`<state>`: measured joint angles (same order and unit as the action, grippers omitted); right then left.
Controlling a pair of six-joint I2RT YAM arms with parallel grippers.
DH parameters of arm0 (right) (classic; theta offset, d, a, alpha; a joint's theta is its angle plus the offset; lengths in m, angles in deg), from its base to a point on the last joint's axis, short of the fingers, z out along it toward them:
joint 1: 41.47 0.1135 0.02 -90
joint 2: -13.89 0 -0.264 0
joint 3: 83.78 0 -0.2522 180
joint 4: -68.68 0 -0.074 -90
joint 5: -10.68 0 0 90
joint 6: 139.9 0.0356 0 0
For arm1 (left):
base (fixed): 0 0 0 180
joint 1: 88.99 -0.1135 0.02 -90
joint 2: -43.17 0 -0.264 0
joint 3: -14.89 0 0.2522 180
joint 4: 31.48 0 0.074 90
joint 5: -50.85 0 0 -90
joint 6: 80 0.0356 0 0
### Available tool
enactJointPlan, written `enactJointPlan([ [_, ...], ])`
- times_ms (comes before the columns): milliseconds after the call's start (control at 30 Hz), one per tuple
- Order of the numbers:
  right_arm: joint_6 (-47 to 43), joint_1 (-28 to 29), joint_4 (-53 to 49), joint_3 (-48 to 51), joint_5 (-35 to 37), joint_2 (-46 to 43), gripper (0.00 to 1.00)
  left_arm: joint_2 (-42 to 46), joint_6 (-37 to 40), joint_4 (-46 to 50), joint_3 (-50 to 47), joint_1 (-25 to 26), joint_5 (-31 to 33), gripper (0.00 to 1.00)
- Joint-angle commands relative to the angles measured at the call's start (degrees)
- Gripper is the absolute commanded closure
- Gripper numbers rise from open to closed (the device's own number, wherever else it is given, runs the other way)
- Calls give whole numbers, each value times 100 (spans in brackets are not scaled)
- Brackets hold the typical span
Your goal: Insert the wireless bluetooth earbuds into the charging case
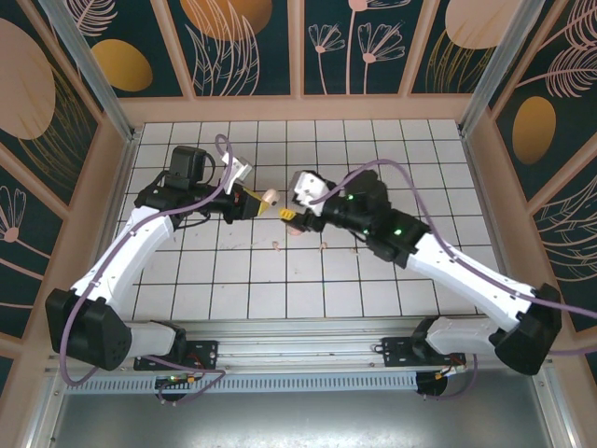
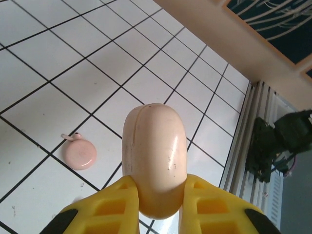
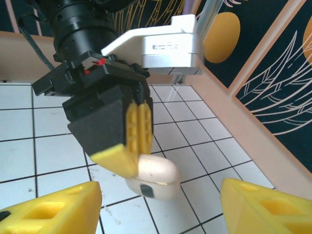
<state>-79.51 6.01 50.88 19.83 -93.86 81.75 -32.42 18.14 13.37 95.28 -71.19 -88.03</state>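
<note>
The left gripper (image 2: pixel 156 207), with yellow ribbed fingers, is clamped on one end of the charging case (image 2: pixel 155 156). This is a smooth salmon-pink plastic shell shaped like a pebble, and it appears to be held clear of the white grid-tiled table (image 2: pixel 44 63). The case's long axis runs straight out from the fingers, and its rounded free end projects toward the right gripper (image 3: pixel 158 209), whose jaws stand wide apart with nothing between them. From the right wrist, the case lies directly ahead of that gap and just beyond it, so the right arm is the free hand nearest the exposed end.

A fine seam runs along the shell and a small dark port shows on its lower face. The lid appears closed, so opening it is judged to be the step in hand.

A pale pink disc with a short stub, much bigger than an earbud, lies on the table. In the left wrist view it sits below and to the left of the case, well apart from both grippers. In the top view, pale specks (image 1: pixel 277 247) on tiles nearer the arm bases may be buds, but they are too small to tell.
</note>
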Motion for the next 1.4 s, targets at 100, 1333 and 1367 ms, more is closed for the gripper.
enactJointPlan([
  [100, -821, -573, -1828, -952, -1602, 458, 39, 193, 1257, 331, -104, 22, -358, 85],
  [1333, -3604, -154, -3794, -3076, -2151, 2500, 68, 893, 2201, 327, -556, 206, -445, 89],
  [1367, -3641, -141, -3830, -3101, -2145, 2513, 71, 895, 2203, 323, -555, 207, -440, 89],
])
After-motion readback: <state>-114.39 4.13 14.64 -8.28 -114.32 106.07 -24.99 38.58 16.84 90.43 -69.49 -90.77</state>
